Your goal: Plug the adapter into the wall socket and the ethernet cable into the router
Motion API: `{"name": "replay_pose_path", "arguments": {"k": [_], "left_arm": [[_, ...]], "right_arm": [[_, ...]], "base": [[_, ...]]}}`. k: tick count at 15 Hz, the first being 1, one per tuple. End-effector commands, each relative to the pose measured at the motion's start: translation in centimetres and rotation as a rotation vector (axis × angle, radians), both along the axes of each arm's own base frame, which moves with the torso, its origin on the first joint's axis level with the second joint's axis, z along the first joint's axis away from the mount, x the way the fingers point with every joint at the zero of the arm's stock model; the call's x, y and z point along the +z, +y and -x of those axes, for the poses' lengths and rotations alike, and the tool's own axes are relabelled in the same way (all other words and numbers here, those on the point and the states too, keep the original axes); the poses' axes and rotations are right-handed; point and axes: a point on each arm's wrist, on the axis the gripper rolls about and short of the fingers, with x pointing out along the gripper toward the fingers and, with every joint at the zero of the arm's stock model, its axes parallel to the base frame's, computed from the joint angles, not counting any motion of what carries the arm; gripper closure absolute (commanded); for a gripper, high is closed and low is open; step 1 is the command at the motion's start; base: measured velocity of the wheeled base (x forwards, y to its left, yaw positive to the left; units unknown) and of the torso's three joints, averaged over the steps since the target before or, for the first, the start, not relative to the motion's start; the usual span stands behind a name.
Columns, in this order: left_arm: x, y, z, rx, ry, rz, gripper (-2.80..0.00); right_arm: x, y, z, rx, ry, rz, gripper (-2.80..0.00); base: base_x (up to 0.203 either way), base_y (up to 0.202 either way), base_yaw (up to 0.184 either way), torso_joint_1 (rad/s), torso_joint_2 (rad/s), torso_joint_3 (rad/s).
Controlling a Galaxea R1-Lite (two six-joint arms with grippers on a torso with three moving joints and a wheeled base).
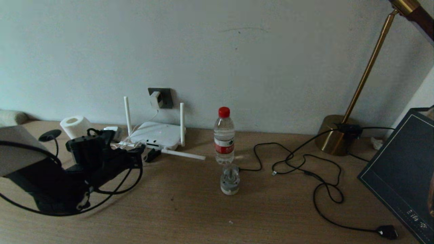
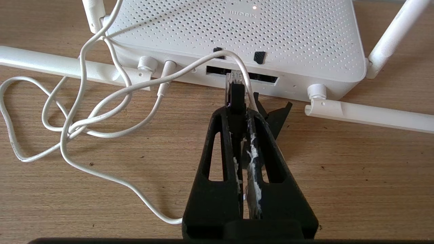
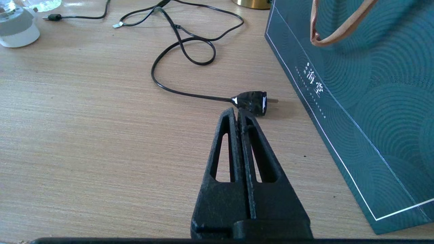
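At the back left of the brown wood-grain table (image 1: 271,210), against the wall, my left pincer (image 2: 237,106) is clenched on the short black ethernet cable (image 2: 236,96) just behind its small clear-tipped plug. The plug points straight at the flat white rounded router (image 2: 237,30), its long axis in line with my fingers and roughly square to the dark row of ports (image 2: 242,75). The clear tip sits at the mouth of that row; I cannot tell whether it has entered. By my reckoning the coming move is a short straight push along that axis, and a thin white cord (image 2: 101,112) draped across the plug may foul it.

The small white cube-shaped adapter (image 1: 156,99) already sits in the dark grey square wall socket (image 1: 162,97), so that half of the job looks done.

My left wrist view shows the plug, the ports and the cord crossing them; the head view hides all of that behind my arm, but alone shows the socket and the two upright stick antennas. My right pincer (image 3: 238,113), out of the head view, hangs pressed shut and empty, far to the right, near a black lamp plug (image 3: 252,101) and a dark teal paper bag (image 3: 356,101).
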Motion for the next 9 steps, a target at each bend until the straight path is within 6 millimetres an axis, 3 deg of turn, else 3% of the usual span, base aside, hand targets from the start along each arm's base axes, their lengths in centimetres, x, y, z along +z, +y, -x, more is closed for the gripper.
{"name": "replay_pose_path", "arguments": {"k": [1,9], "left_arm": [[0.0,0.05,0.02,0.001,-0.003,0.002,0.0],[-0.65,0.04,0.11,-0.003,0.019,0.003,0.0]], "right_arm": [[-0.01,0.0,-0.01,0.001,0.003,0.0,0.0],[0.0,0.0,-0.01,0.001,0.003,0.0,0.0]], "base": [[0.0,0.0,0.0,0.0,0.0,0.0],[0.0,0.0,0.0,0.0,0.0,0.0]]}}
